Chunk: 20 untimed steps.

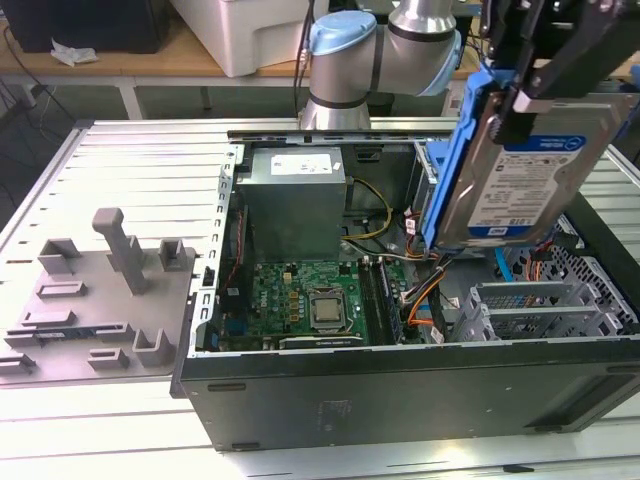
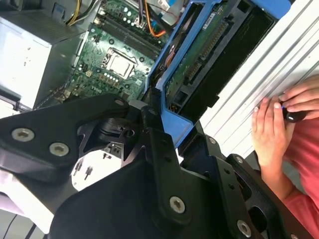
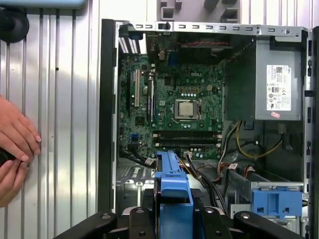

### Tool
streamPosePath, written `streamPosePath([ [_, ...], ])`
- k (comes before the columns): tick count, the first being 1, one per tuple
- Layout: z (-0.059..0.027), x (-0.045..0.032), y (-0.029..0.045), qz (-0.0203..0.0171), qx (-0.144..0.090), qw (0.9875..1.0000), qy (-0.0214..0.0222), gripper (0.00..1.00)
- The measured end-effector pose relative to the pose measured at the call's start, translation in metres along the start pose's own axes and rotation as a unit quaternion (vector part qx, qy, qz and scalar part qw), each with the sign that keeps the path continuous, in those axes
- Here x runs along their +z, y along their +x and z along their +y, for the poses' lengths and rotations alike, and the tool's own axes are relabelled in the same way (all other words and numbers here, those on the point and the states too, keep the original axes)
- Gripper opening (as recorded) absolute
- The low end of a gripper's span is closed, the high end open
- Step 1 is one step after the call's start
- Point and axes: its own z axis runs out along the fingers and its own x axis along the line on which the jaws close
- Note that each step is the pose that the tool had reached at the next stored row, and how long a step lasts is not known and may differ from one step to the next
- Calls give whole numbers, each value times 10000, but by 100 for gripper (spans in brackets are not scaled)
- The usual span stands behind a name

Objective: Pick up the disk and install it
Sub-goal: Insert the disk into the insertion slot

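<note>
The disk [image 1: 520, 170], a silver hard drive with a blue-and-white label in a blue plastic carrier frame, hangs tilted above the open computer case [image 1: 400, 390], on the exterior view's right. My gripper [image 1: 527, 92] is shut on its upper end. In the second wrist view the disk [image 2: 209, 50] shows its green circuit-board underside, with the black fingers [image 2: 152, 129] clamped on the blue frame. The first wrist view looks edge-on along the carrier [image 3: 173, 189] over the case interior, with the gripper [image 3: 173, 216] around it.
Inside the case lie the motherboard [image 1: 300, 300], the grey power supply [image 1: 295, 200], loose cables [image 1: 420, 295] and a grey drive cage [image 1: 540, 305] with a blue latch [image 3: 276, 201]. A grey fixture plate [image 1: 95, 300] lies at the exterior view's left. A person's hands [image 3: 15, 144] rest on the ribbed table beside the case.
</note>
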Motion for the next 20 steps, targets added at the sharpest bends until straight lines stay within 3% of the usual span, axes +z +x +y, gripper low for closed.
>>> streamPosePath([
  [10,-275,-8,136,0,0,10000,0,37],
  [17,-475,-13,173,0,0,10000,0,37],
  [20,-509,-13,173,0,0,10000,0,37],
])
